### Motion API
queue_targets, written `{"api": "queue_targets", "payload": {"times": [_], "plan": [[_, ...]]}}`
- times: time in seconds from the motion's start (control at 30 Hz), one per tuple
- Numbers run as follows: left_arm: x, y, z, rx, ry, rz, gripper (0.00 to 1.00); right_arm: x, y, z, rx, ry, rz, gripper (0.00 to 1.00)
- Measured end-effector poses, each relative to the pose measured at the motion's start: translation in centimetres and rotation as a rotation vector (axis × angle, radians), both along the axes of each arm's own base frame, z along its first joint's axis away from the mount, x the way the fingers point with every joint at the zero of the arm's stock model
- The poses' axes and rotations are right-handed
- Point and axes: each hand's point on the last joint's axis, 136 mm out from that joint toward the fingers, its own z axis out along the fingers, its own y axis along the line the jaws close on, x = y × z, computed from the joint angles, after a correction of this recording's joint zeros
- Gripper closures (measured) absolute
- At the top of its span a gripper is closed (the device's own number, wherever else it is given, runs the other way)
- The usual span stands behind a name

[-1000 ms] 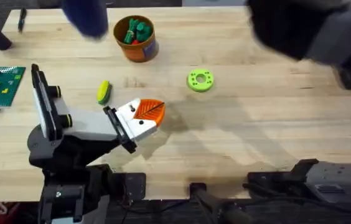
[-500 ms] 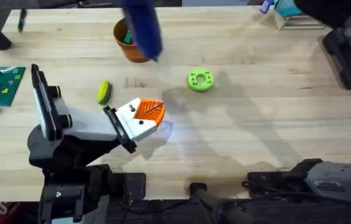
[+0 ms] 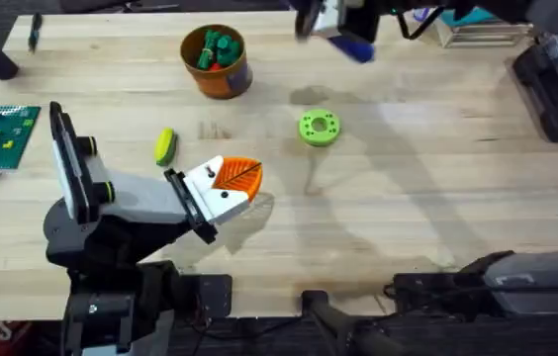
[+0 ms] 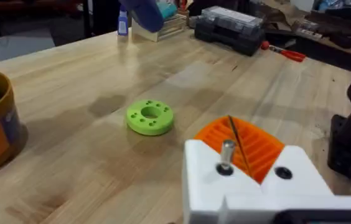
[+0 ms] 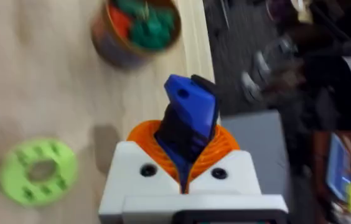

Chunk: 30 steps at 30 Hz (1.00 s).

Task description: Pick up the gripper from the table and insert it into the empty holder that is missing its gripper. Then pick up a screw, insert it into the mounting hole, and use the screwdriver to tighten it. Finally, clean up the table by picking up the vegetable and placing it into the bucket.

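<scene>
Moved: the right hand [image 5: 191, 171] has swung the screwdriver [image 3: 348, 44] from over the bucket [image 3: 222, 71] to the far edge of the counter [image 3: 437, 168]
Right hand: closed on the blue screwdriver, which stands up between its orange pads
Left hand: [image 3: 228, 186] rests low on the counter; a screw [image 4: 226, 152] stands in its white holder [image 4: 250, 186] beside the orange gripper [image 4: 250, 142]; whether its fingers are apart I cannot tell
Vegetable: [image 3: 165, 145] lies on the counter just beyond the left hand, long axis running away from the bases
Nearer arm: the left; the right is well apart from the vegetable
Bucket: beyond the vegetable, holding green and red toy pieces [image 3: 215, 49]
Green disc: [image 3: 319, 128] flat on the counter, mid-table
</scene>
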Motion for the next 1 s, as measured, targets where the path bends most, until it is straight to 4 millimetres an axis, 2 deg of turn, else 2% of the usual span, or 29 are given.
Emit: {"api": "queue_targets", "payload": {"times": [0.1,0.23,0.4,0.6,0.77,0.9,1.0], "plan": [[0.0,0.0,0.0,0.0,0.0,0.0,0.991,3.1,-2.9,-2.6,-0.151,-0.074,-0.02,0.972],[0.0,0.0,0.0,0.0,0.0,0.0,0.991,6.4,-6.0,-4.9,-0.263,-0.134,-0.045,0.972],[0.0,0.0,0.0,0.0,0.0,0.0,0.991,8.6,-8.4,-8.3,-0.365,-0.145,-0.031,0.972],[0.0,0.0,0.0,0.0,0.0,0.0,0.991,9.8,-10.2,-14.0,-0.438,-0.065,-0.018,0.972],[0.0,0.0,0.0,0.0,0.0,0.0,0.991,9.9,-11.1,-18.2,-0.479,0.009,-0.016,0.972],[0.0,0.0,0.0,0.0,0.0,0.0,0.991,9.7,-11.3,-19.8,-0.502,0.038,-0.004,0.953],[0.0,0.0,0.0,0.0,0.0,0.0,0.991,9.3,-11.4,-20.0,-0.509,0.054,-0.001,0.808]]}}
